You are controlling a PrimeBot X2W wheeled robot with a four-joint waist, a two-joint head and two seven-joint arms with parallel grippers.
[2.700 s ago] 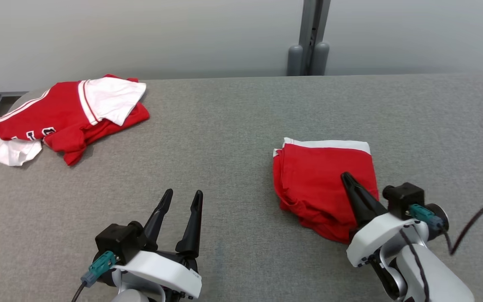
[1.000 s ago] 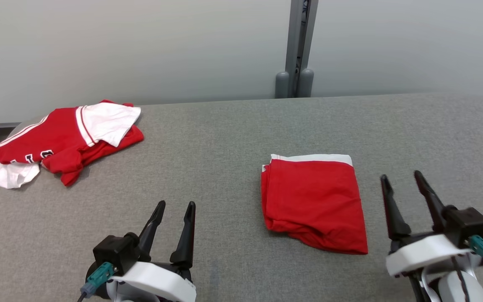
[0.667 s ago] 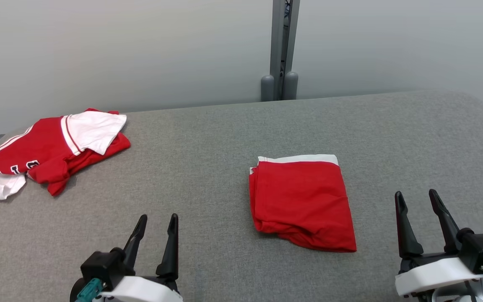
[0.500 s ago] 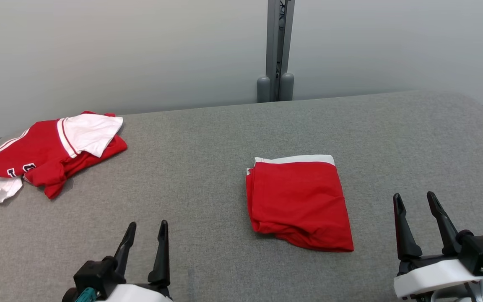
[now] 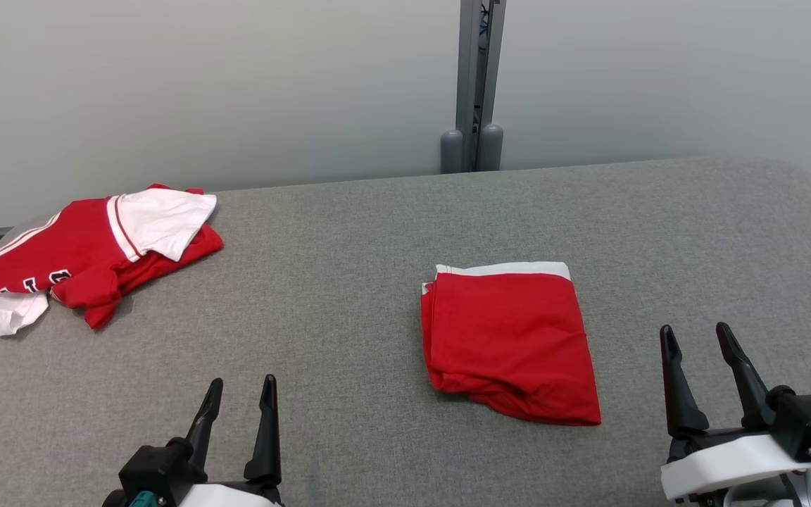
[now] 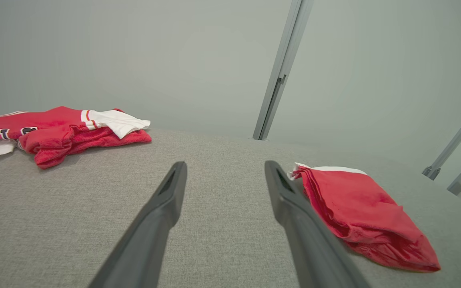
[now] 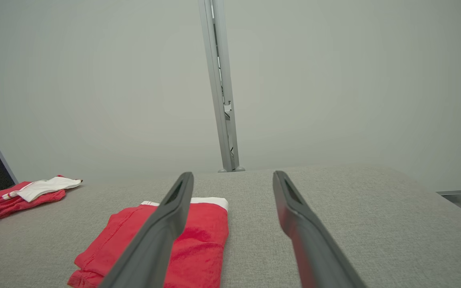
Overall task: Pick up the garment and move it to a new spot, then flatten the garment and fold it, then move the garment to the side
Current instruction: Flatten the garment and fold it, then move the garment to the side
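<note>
A folded red garment (image 5: 511,341) with a white band along its far edge lies flat on the grey table (image 5: 349,232), right of centre. The left wrist view has it (image 6: 354,208) at the right, the right wrist view has it (image 7: 162,244) at the lower left. My left gripper (image 5: 240,393) stands open near the front edge, well left of the garment, nothing between its fingers. My right gripper (image 5: 694,338) is open too, just right of the garment and apart from it. From the wrists, the left gripper (image 6: 224,170) and the right gripper (image 7: 232,178) show spread fingers.
A second red and white garment (image 5: 89,257) lies crumpled at the table's far left corner, also seen as a heap (image 6: 58,130) and a strip (image 7: 22,194). A grey post (image 5: 472,84) stands against the pale wall behind the table.
The right gripper let go of the folded garment and drew back to its right side. The left gripper looks lower in the head view. The camera itself shifted.
</note>
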